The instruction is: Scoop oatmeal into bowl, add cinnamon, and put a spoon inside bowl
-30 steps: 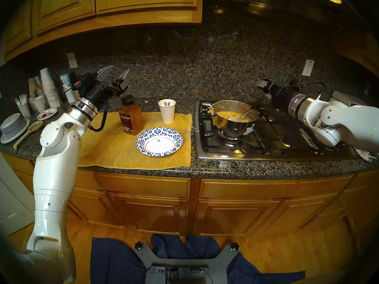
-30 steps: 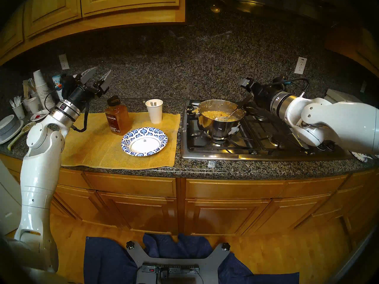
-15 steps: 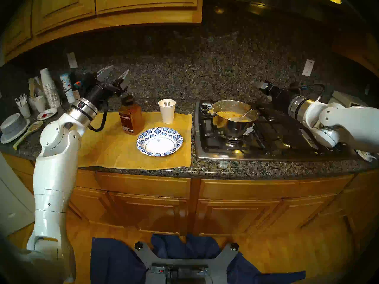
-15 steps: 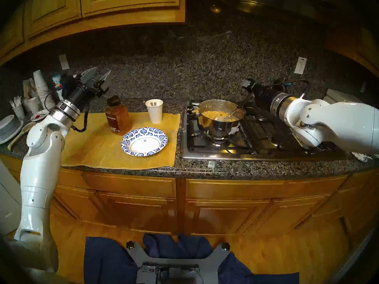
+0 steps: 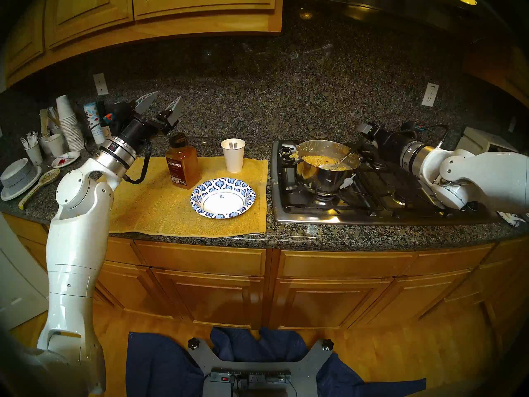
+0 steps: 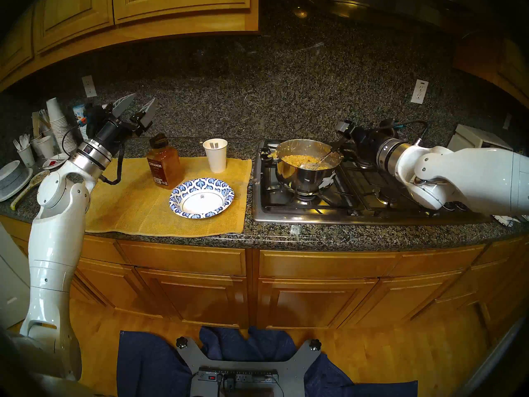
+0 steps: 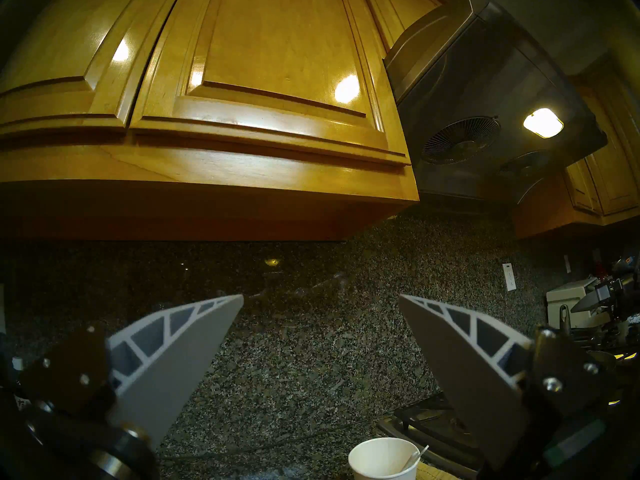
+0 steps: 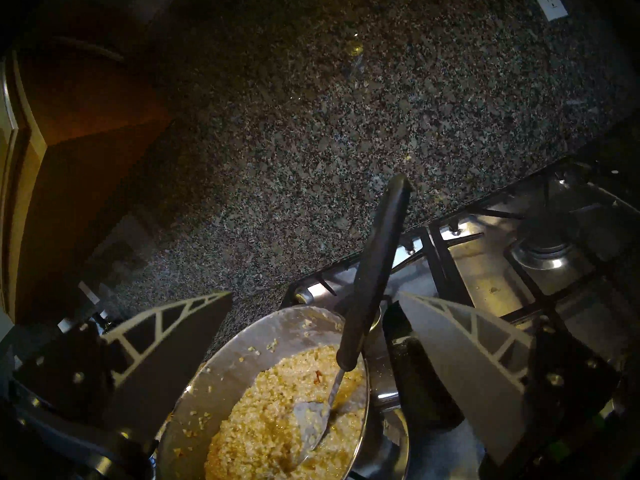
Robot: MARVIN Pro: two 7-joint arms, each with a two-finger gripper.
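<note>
The oatmeal [image 5: 320,159] [image 8: 277,417] fills a steel pot [image 5: 326,175] on the stove, and a metal ladle [image 5: 339,162] rests in it. The ladle's dark handle [image 8: 375,268] rises between the fingers of my open right gripper [image 8: 314,294] [image 5: 365,135], nearer one finger, with no grip on it. The patterned bowl [image 5: 198,197] [image 6: 177,197] lies empty on the yellow cloth. The cinnamon [image 5: 183,165] [image 6: 164,165] stands behind the bowl. A slim white spoon handle [image 7: 415,455] sticks out of a paper cup [image 5: 234,158]. My left gripper [image 5: 168,97] [image 7: 321,295] is open and empty, raised left of the cinnamon.
At the far left are a stack of paper cups [image 5: 68,124], a cup of forks [image 5: 32,150], stacked grey bowls [image 5: 18,175] and a speckled spoon [image 5: 40,187]. The yellow cloth [image 5: 148,210] sits left of the stove [image 5: 372,198]. Cabinets and a range hood [image 7: 485,105] hang overhead.
My right gripper has dropped lower and closer around the ladle's handle, still open. The left arm, bowl, cinnamon and cup have not moved.
</note>
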